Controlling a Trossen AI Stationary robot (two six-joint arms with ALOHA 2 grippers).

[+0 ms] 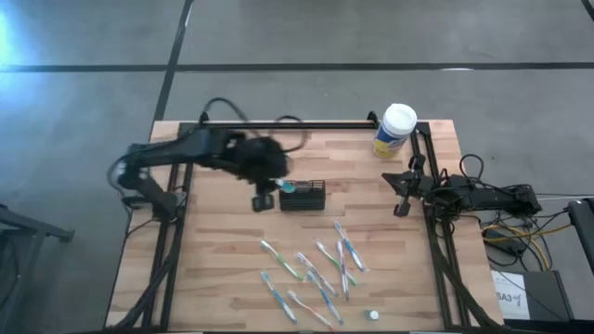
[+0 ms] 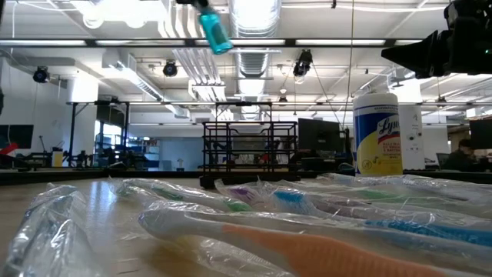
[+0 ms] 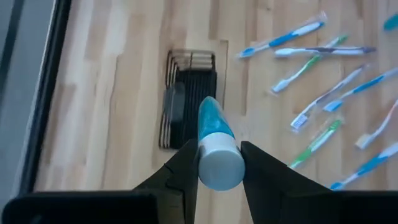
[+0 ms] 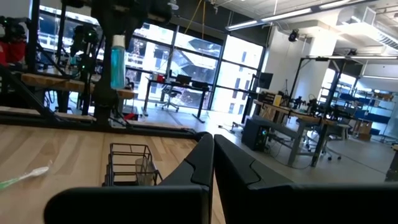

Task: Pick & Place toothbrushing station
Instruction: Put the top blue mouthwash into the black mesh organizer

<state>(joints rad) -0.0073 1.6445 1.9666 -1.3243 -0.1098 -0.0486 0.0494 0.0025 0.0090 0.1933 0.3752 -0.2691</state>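
Here the left hand (image 3: 219, 163) grips a blue tube (image 3: 214, 142) — above the basket (image 3: 189, 99).

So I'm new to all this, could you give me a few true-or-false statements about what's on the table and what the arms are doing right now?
1. The left gripper holds a blue tube with a white cap. True.
2. The tube already lies inside the black wire basket. False: it hangs above the basket, in the gripper.
3. The right gripper is shut and holds nothing. True.
4. The toothbrushes are stacked in the basket. False: they lie scattered on the table.
5. A yellow canister with a white lid stands near a table corner. True.
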